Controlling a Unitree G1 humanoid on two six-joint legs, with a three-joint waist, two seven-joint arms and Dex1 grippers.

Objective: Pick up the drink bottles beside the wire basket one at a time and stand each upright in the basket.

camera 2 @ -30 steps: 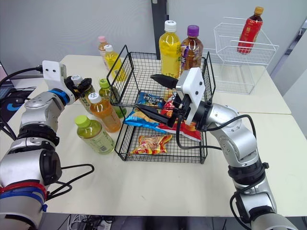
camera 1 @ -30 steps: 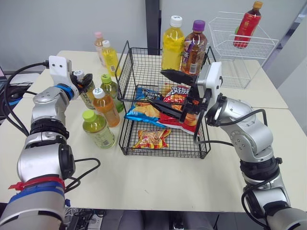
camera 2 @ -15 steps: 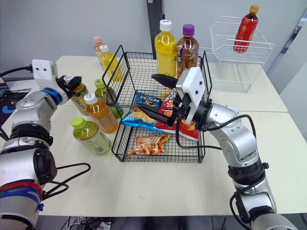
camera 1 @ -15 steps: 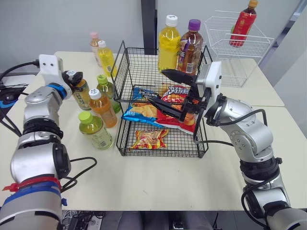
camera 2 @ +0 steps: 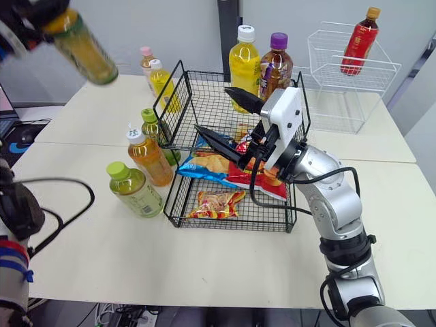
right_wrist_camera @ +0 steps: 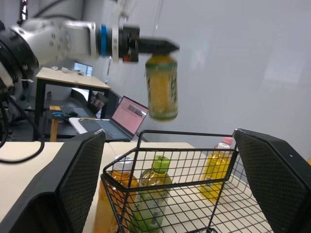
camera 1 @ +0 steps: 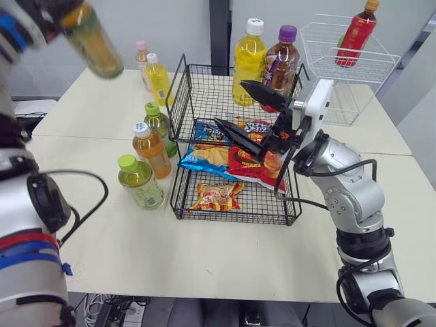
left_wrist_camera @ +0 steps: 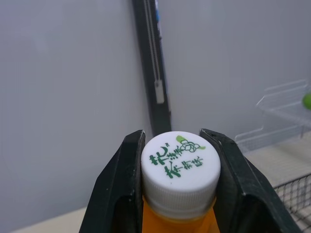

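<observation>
i am holding one tea bottle (camera 1: pixel 97 46) by its white cap (left_wrist_camera: pixel 181 162). my left pincer (left_wrist_camera: pixel 174 137) is closed snugly on the cap's two sides, and i am carrying the bottle high in the air, well to the left of the black wire basket (camera 1: pixel 235 218). the step in hand, i judge, is the carry.

next i am going to need to bring it over the upper tier, lower it upright into a free spot, and only then let go. two bottles are standing there: a tall yellow bottle (camera 1: pixel 247 65) and a purple-capped bottle (camera 1: pixel 281 61). my right pincer (camera 1: pixel 248 114) is hanging wide open and empty over that tier, so it may be in the way.

five bottles are waiting on the table (camera 1: pixel 204 252) left of the basket:
- pink-capped bottle (camera 1: pixel 140 54)
- lemon bottle (camera 1: pixel 157 80)
- dark green bottle (camera 1: pixel 157 124)
- orange bottle (camera 1: pixel 151 151)
- pale green bottle (camera 1: pixel 140 182)

one red bottle (camera 1: pixel 355 34) is leaning in a white wire basket (camera 1: pixel 354 71) behind. i am counting at least three snack bags (camera 1: pixel 214 196) below.
</observation>
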